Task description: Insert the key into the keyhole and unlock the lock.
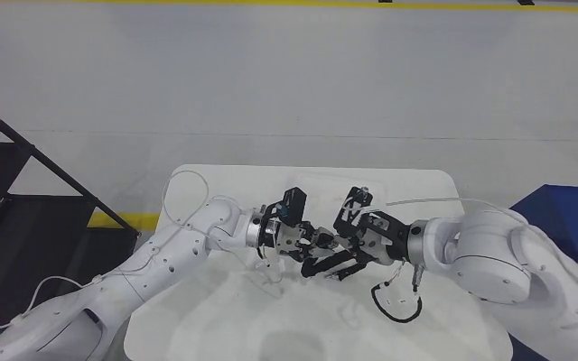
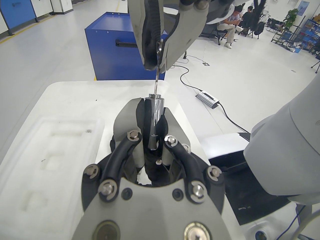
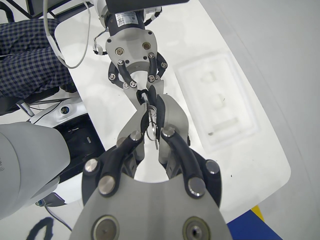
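Top view: both arms meet over the middle of the white table (image 1: 415,180). The left gripper (image 1: 318,242) and right gripper (image 1: 341,245) are nose to nose, and what they hold is too small to tell here.

Left wrist view: the left gripper (image 2: 152,111) is clamped on the lock (image 2: 155,118), a chrome cylinder held upright between the dark pads, with its flat end face turned to the other arm. The right gripper (image 2: 158,63) comes in from the far side, its fingers pinched on the key (image 2: 157,77). The key blade runs straight along the lock's axis and its tip meets the end face. How deep it sits, I cannot tell. A blue cabinet (image 2: 110,41) stands on the floor past the table edge.

Right wrist view: the right gripper (image 3: 152,112) is closed on the key (image 3: 151,117). A wire key ring (image 3: 150,132) hangs loose behind the fingertips, which the other wrist view hides. The lock (image 3: 152,109) is seen end-on as a small bright disc, just beyond the fingertips, in the left gripper (image 3: 147,96).

A white foam tray (image 3: 240,88) with shallow recesses lies on the table beside the grippers, also seen in the left wrist view (image 2: 75,136).
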`<state>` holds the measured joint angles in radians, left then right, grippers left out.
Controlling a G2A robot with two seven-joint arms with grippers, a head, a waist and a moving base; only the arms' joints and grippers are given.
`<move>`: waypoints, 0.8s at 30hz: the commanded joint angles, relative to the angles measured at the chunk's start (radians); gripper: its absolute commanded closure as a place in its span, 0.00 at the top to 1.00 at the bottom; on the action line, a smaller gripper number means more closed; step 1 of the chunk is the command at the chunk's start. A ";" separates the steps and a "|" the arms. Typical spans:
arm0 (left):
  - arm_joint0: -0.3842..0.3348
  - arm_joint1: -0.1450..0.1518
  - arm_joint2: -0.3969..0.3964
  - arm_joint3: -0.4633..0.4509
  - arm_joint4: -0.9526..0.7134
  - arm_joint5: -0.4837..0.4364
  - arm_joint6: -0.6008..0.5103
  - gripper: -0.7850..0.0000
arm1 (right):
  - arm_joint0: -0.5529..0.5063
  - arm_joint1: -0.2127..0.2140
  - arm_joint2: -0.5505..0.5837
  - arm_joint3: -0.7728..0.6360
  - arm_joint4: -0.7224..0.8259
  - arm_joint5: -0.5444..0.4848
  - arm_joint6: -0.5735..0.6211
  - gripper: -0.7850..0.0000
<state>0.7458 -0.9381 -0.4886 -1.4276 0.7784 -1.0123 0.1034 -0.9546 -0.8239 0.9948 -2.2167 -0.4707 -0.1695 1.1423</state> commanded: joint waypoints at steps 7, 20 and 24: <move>0.011 0.005 -0.009 0.060 0.062 0.000 -0.103 0.00 | -0.049 0.005 0.051 -0.010 0.009 0.017 -0.058 1.00; 0.025 -0.050 0.078 0.127 0.143 0.015 -0.319 0.00 | -0.184 0.022 0.131 -0.014 -0.011 -0.042 -0.120 1.00; 0.019 -0.078 0.103 0.164 0.155 0.011 -0.336 1.00 | -0.210 0.024 0.146 -0.001 -0.017 -0.066 -0.133 1.00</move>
<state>0.7671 -1.0099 -0.3876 -1.2728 0.9379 -0.9997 -0.2382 -1.1595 -0.8002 1.1373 -2.2212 -0.4865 -0.2310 1.0118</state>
